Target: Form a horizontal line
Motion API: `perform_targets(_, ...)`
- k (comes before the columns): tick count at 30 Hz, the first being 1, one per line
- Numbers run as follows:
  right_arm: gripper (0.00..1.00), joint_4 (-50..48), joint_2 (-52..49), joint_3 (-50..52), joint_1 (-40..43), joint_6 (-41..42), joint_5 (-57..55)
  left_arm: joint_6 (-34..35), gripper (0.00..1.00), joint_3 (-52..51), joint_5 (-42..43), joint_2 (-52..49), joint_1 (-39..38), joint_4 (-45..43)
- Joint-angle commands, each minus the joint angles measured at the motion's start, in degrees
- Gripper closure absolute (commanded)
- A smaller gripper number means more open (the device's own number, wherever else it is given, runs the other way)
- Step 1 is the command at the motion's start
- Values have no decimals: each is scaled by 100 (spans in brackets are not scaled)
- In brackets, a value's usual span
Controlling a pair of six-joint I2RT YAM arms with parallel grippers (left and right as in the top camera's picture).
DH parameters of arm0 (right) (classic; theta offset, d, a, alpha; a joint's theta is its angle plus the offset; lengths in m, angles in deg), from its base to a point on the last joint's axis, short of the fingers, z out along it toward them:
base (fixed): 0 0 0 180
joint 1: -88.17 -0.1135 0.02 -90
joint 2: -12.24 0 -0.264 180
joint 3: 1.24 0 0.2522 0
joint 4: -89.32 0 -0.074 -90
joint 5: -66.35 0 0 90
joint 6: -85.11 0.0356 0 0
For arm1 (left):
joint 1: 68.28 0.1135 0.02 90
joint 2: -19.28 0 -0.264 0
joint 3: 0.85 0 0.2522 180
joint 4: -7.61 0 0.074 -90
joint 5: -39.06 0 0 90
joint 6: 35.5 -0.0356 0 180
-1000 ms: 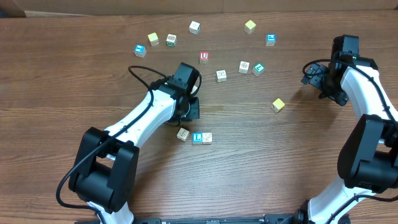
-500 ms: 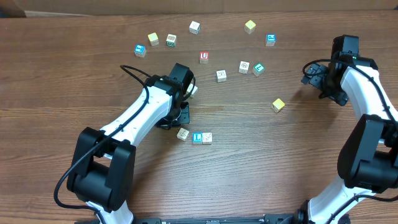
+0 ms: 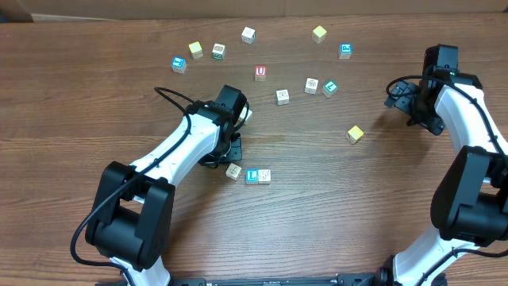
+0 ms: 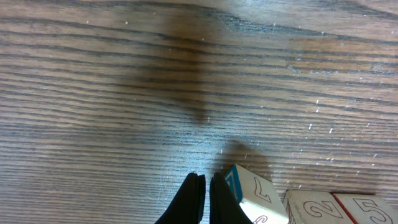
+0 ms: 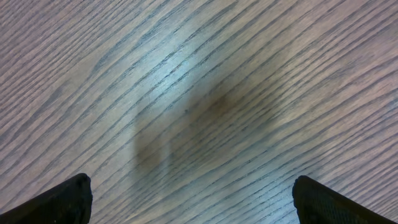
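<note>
row of cubes (image 3: 252, 175) lies low on the table (image 3: 357, 222), running left to right. its left end cube (image 4: 252, 191) sits skewed, just right of my left gripper (image 4: 204, 190), which is pinched shut and empty. my right gripper (image 3: 403, 95) gapes wide, empty, well apart.

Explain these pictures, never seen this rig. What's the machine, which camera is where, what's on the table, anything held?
Two white robot arms sit at a wooden table, each ending in a two-finger hand. The wide picture looks down from above. The other two come from cameras on the wrists. Small lettered cubes lie scattered on the far side, and a short row of three cubes sits nearer the middle. The left hand is shut and holds nothing, its tips right beside the row's tilted end cube. The right hand is open over bare wood, empty.
</note>
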Motion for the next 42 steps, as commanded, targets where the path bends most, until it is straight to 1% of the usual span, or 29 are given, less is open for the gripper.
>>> perform_targets(1, 0, -22, 122, -120, 4, -7, -33, 37, 96, -15, -9, -50, -26, 55)
perform_targets(11, 0, -22, 122, -120, 4, -7, -33, 33, 96, -22, 251, -50, -33, 111)
perform_targets(37, 0, -22, 122, -120, 4, -7, -33, 37, 96, -26, 254, -50, -114, 402)
perform_targets(42, 0, -22, 122, -120, 4, -7, -33, 37, 96, -26, 411, -50, -114, 483)
